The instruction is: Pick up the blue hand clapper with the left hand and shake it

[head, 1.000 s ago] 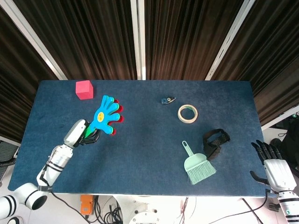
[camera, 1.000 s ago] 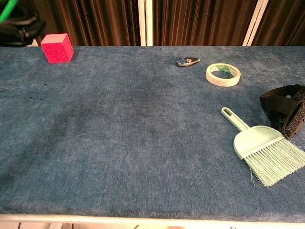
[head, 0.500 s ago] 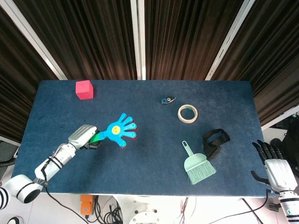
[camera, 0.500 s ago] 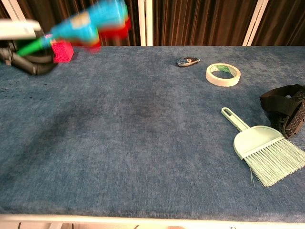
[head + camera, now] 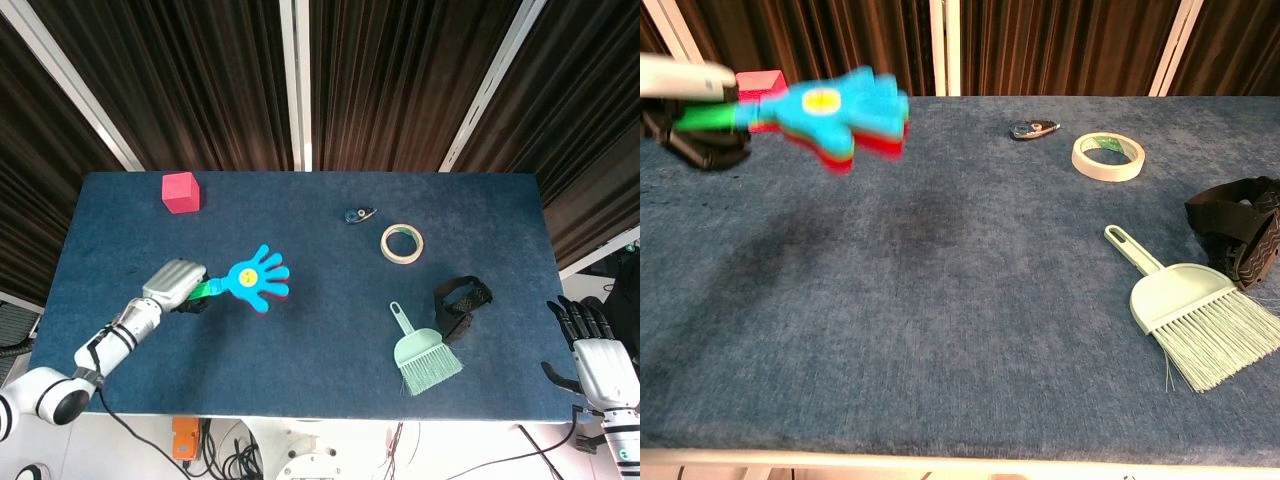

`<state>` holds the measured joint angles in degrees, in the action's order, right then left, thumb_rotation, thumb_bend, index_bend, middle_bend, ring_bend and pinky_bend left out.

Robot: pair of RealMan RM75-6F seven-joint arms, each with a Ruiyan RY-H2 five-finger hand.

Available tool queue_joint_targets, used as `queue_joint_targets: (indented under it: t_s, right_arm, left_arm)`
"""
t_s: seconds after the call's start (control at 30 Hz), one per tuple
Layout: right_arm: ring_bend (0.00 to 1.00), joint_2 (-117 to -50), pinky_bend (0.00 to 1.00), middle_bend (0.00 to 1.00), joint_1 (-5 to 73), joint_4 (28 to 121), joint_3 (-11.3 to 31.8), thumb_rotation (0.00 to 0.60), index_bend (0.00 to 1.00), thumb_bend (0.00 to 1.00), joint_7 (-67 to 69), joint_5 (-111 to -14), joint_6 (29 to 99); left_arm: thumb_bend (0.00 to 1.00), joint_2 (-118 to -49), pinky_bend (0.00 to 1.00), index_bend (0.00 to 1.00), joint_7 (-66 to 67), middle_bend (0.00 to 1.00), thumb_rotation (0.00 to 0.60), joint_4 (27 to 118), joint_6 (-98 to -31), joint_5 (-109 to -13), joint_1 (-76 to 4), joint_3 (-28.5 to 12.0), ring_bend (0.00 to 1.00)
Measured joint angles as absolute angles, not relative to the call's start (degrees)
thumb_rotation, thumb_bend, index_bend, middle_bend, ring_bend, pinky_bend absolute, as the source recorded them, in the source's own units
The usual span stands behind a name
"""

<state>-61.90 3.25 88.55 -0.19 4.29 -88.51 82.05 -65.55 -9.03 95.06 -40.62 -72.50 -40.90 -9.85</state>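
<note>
Since half a second ago the blue hand clapper [image 5: 256, 279] has tipped lower and flatter, and in the chest view it now sits below its earlier spot, blurred by motion.

Nearest the robot, right hand [image 5: 594, 352] hangs off the tabletop's near right corner, fingers spread, holding nothing. Mint dustpan brush [image 5: 1189, 318] lies near the front right of the tabletop [image 5: 320, 380], bristles toward the robot. Black strap [image 5: 1238, 228] lies just beyond and right of it, close to touching.

Left hand [image 5: 176, 285] is at the left side above the tabletop, fingers wrapped round the clapper's green handle [image 5: 705, 116]. Clapper's blue palm sticks out to the right of the hand, red layer showing under the blue, lifted clear of the surface in the chest view.

Further back: roll of tape [image 5: 401, 243] flat on the tabletop, right of centre. Small dark blue object [image 5: 359, 215] just beyond it, too small to identify. Red cube [image 5: 180, 192] at the far left corner, partly hidden behind the clapper in the chest view.
</note>
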Motion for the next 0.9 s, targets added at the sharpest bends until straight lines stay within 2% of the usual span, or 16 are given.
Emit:
queue_joint_targets:
  t_s: [0.13,0.27,0.37,0.5,0.7,0.83,0.9]
  right_arm:
    - [0.00,-61.88,0.00,0.00,2.69,88.33,0.66,0.600,0.00,0.17,5.39,-88.10,83.89]
    - [0.00,-61.83,0.00,0.00,2.31,87.77,1.05,0.600,0.00,0.17,6.66,-87.31,84.15]
    - [0.00,-61.86,0.00,0.00,2.24,87.60,1.02,0.600,0.00,0.18,6.82,-87.22,84.02]
    - [0.00,-61.98,0.00,0.00,2.34,87.53,1.00,0.600,0.00,0.17,6.26,-87.25,83.79]
    - [0.00,-62.42,0.00,0.00,2.49,87.09,1.15,0.600,0.00,0.18,0.27,-86.18,83.14]
    - [0.00,-63.39,0.00,0.00,2.57,86.80,1.15,0.600,0.00,0.18,-5.94,-84.87,82.29]
    - [0.00,-63.90,0.00,0.00,2.66,86.77,1.10,0.600,0.00,0.18,-7.51,-83.93,81.35]
  left_arm:
    - [0.68,-65.96,1.00,1.00,-27.48,1.00,0.600,95.46,-46.67,-72.45,-38.52,-13.93,1.00]
    - [0.69,-66.72,1.00,1.00,-52.13,1.00,0.600,95.46,-51.99,-72.75,-35.83,-17.96,1.00]
    - [0.69,-67.28,1.00,1.00,-68.59,1.00,0.600,94.41,-54.42,-74.19,-34.26,-19.62,1.00]
    - [0.71,-67.49,1.00,1.00,-82.93,1.00,0.600,92.47,-55.33,-77.65,-33.69,-19.48,1.00]
    - [0.71,-66.83,1.00,1.00,-84.44,1.00,0.600,90.43,-52.29,-82.45,-34.91,-16.91,1.00]
    - [0.71,-66.41,1.00,1.00,-73.55,1.00,0.600,90.11,-48.49,-83.49,-36.06,-15.07,1.00]
    - [0.71,-66.26,1.00,1.00,-63.72,1.00,0.600,90.00,-46.11,-83.35,-36.76,-14.02,1.00]
